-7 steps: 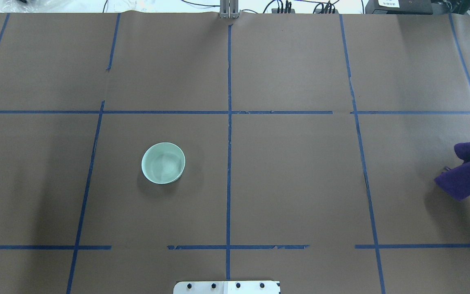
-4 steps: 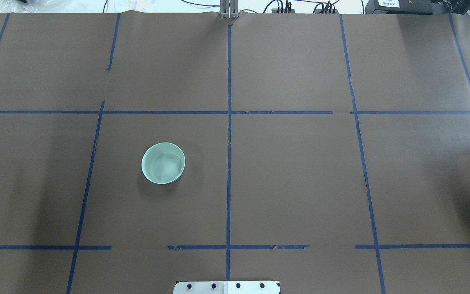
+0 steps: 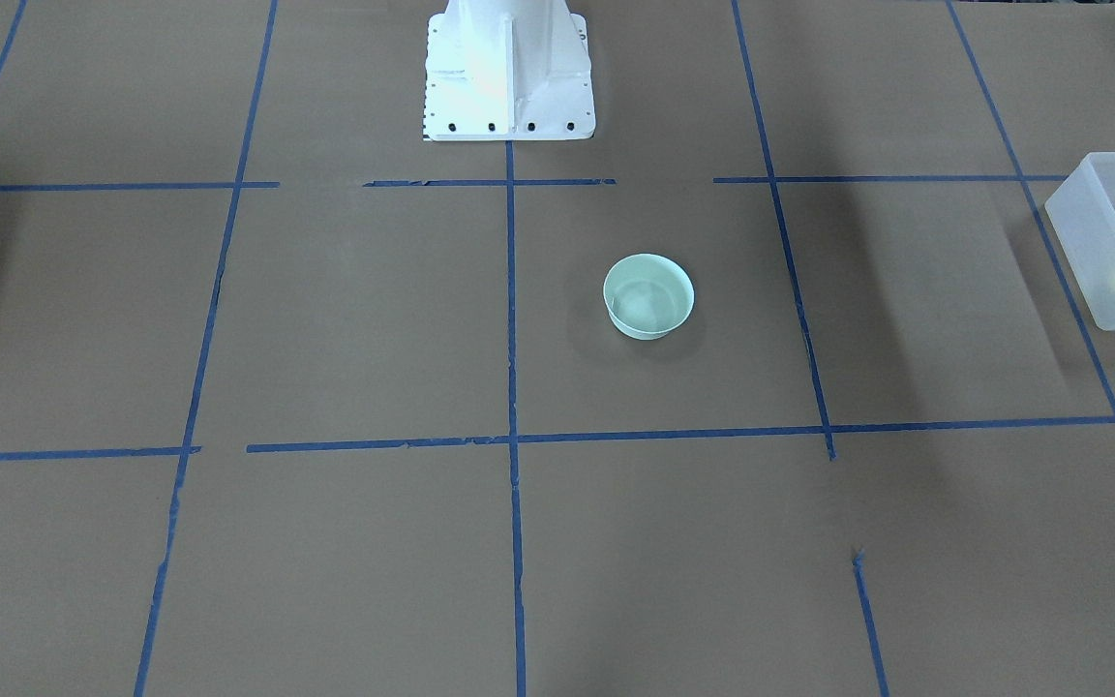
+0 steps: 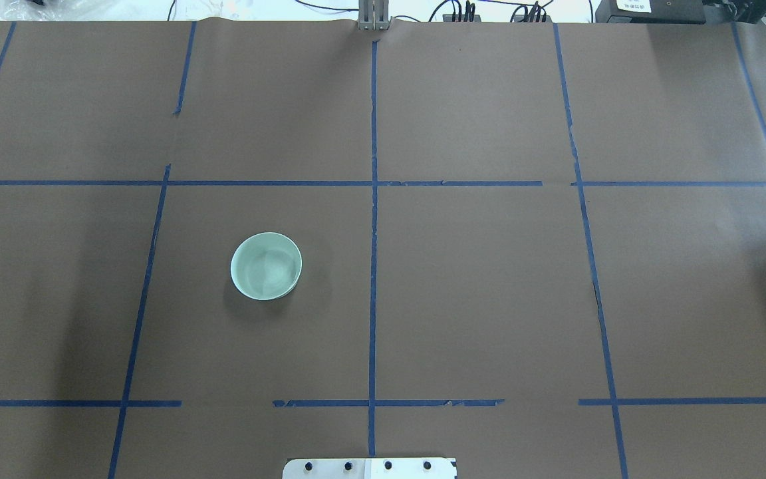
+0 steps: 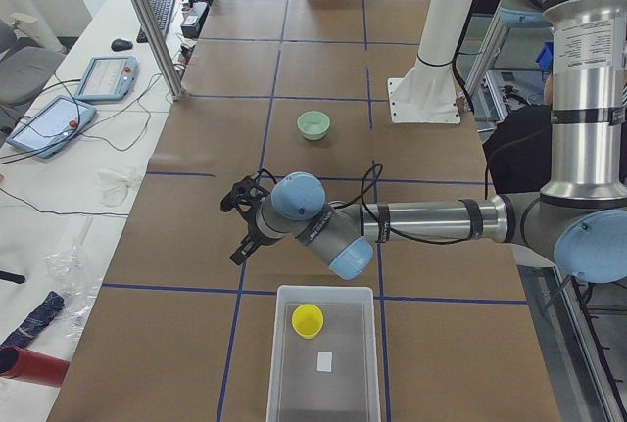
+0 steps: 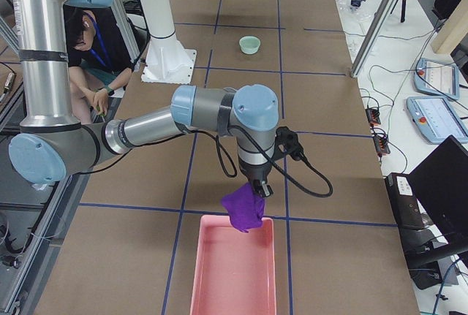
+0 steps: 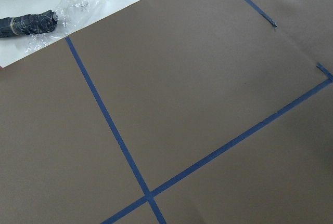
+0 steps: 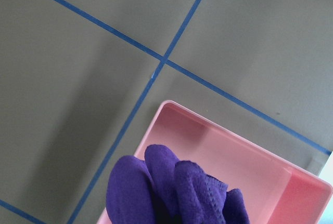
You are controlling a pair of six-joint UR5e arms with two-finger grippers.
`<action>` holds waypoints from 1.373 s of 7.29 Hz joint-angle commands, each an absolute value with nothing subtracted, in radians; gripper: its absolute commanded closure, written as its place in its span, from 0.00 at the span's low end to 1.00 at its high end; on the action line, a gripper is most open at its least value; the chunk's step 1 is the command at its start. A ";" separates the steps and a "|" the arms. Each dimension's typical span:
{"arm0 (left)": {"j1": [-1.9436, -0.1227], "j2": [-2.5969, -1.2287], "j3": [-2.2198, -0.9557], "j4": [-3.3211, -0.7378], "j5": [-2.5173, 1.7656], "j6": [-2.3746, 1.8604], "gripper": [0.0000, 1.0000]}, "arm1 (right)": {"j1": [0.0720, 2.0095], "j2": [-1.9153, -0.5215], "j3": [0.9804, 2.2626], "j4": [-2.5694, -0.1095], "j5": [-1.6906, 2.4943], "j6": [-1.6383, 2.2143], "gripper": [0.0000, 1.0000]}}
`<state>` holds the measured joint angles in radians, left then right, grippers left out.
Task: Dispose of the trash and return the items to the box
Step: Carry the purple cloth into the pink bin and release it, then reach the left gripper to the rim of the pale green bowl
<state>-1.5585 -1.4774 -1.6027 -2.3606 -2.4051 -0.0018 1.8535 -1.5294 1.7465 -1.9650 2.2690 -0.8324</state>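
Observation:
The mint-green bowl [image 4: 266, 266] stands upright and empty on the brown paper, also in the front view [image 3: 648, 295]. The yellow cup [image 5: 308, 319] lies inside the frosted white box [image 5: 284, 363], which shows at the front view's right edge [image 3: 1090, 232]. My left gripper [image 5: 238, 221] hovers over bare paper between the bowl and the box; I cannot tell whether it is open or shut. My right gripper [image 6: 256, 187] holds a purple cloth [image 6: 243, 209] that hangs over the near end of a pink bin [image 6: 232, 271]. The cloth [image 8: 171, 190] hides the fingers in the right wrist view.
The white robot base [image 3: 509, 73] stands at the table's robot-side edge. Blue tape lines cross the paper. Tablets and cables [image 5: 59, 109] lie on the side table. A crumpled plastic wrapper [image 7: 83, 0] lies beyond the paper's edge.
The purple cloth has moved right and out of the overhead view. The bowl has not moved.

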 commanded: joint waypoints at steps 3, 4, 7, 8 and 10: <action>-1.542 -1.493 -1.606 -2.361 -2.399 -0.058 0.00 | 1.810 -1.532 1.584 -1.687 2.305 -0.582 0.06; -1.499 -1.493 -1.632 -2.358 -2.398 -0.122 0.00 | 1.774 -1.535 1.644 -1.687 2.312 -0.439 0.06; -1.334 -1.517 -1.797 -2.257 -2.314 -0.407 0.00 | 1.682 -1.543 1.749 -1.687 2.313 -0.271 0.03; -1.248 -1.537 -1.881 -2.173 -2.251 -0.534 0.00 | 1.657 -1.549 1.761 -1.687 2.313 -0.256 0.02; -1.061 -1.589 -1.934 -2.155 -2.122 -0.860 0.05 | 1.635 -1.566 1.763 -1.686 2.312 -0.230 0.01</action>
<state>-1.1768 -1.5525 -1.8997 -2.1732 -2.2007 -0.6599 1.6502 -1.5581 1.7589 -1.6872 2.3130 -0.2527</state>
